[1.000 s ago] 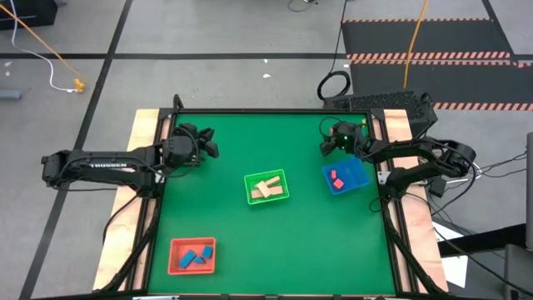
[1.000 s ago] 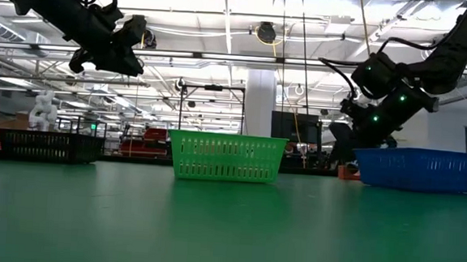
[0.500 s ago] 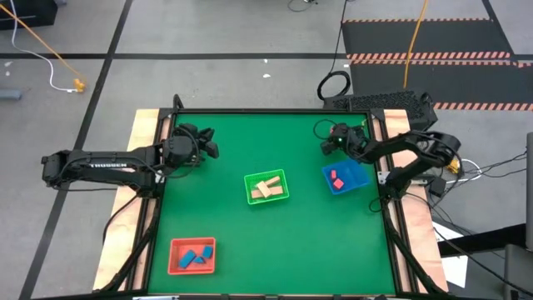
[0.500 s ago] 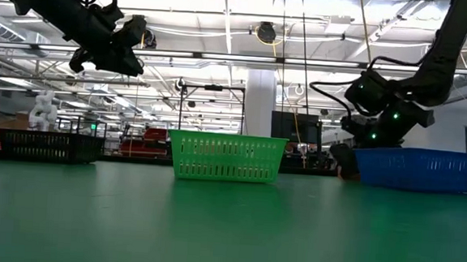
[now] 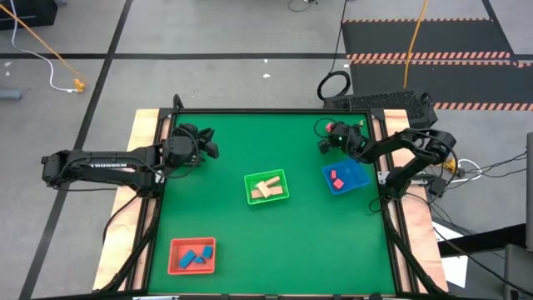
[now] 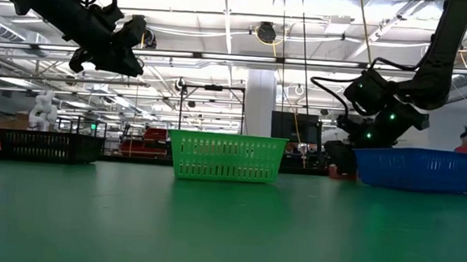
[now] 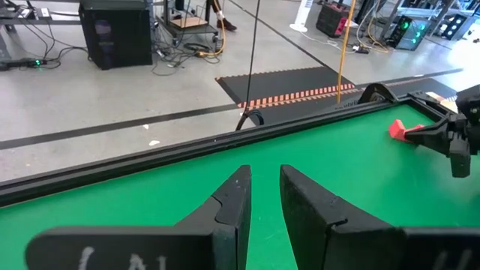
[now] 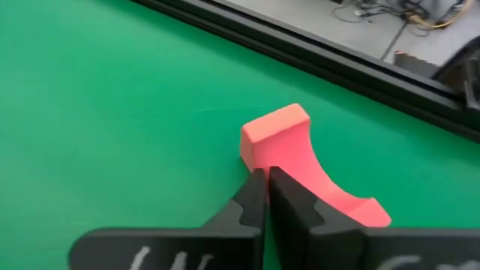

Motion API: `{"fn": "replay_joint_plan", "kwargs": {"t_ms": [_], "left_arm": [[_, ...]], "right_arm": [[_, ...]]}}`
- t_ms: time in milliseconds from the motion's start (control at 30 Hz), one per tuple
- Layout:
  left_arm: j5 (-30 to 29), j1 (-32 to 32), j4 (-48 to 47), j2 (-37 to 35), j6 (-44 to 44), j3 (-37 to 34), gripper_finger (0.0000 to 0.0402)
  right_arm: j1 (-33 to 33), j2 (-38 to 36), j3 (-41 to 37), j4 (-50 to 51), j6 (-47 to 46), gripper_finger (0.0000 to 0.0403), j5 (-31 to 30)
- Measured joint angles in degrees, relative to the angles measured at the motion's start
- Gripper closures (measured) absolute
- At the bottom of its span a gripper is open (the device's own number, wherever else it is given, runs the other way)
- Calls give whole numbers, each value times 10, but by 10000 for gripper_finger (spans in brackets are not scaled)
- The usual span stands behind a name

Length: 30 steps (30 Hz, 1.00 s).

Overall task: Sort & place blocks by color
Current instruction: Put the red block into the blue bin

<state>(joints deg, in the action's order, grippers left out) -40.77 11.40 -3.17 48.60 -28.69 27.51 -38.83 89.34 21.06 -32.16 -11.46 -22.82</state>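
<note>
A pink arch block (image 8: 283, 146) lies on the green table near its far right corner; it also shows in the high view (image 5: 331, 127) and the left wrist view (image 7: 403, 131). My right gripper (image 8: 267, 178) is low over the table, shut, with its tips right at the arch's hollow side and nothing between them. My left gripper (image 7: 265, 180) hangs high over the table's far left (image 5: 210, 143), shut to a thin slit and empty. Two red blocks (image 5: 335, 177) lie in the blue tray, cream blocks (image 5: 266, 187) in the green tray, and blue blocks (image 5: 195, 257) in the red tray. My right gripper's shut fingertips (image 8: 256, 187) stand against the arch's curved inner side, beside one leg (image 8: 276, 131). They come slanting down from the table's right. Whether they touch the arch I cannot tell. The arch lies on the table.
The blue tray (image 5: 358, 169) stands just nearside of my right gripper, the green tray (image 5: 284, 177) at mid-table and the red tray (image 5: 173, 246) at the near left. A black rail (image 8: 315, 52) edges the table just beyond the arch.
My right gripper has come down toward the table and gone a little toward its far left, up to the pink arch. Its arm has drawn in behind it.
</note>
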Motion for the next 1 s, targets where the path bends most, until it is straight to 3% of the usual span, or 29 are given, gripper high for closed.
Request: {"fn": "replay_joint_plan", "kwargs": {"t_ms": [267,400,700,867,1000], "left_arm": [[0,0,0,0,0,0,330],[10,0,-1,0,0,0,330],[22,0,-2,0,0,0,330],[22,0,-2,0,0,0,330],[22,0,-2,0,0,0,330]], "right_arm": [[0,-16,-2,-29,-27,402,102],[0,-57,-1,-28,-23,380,106],[0,-162,-1,-28,-32,258,181],[22,-155,-1,-28,-67,176,216],[43,-120,-1,-38,-32,139,209]]}}
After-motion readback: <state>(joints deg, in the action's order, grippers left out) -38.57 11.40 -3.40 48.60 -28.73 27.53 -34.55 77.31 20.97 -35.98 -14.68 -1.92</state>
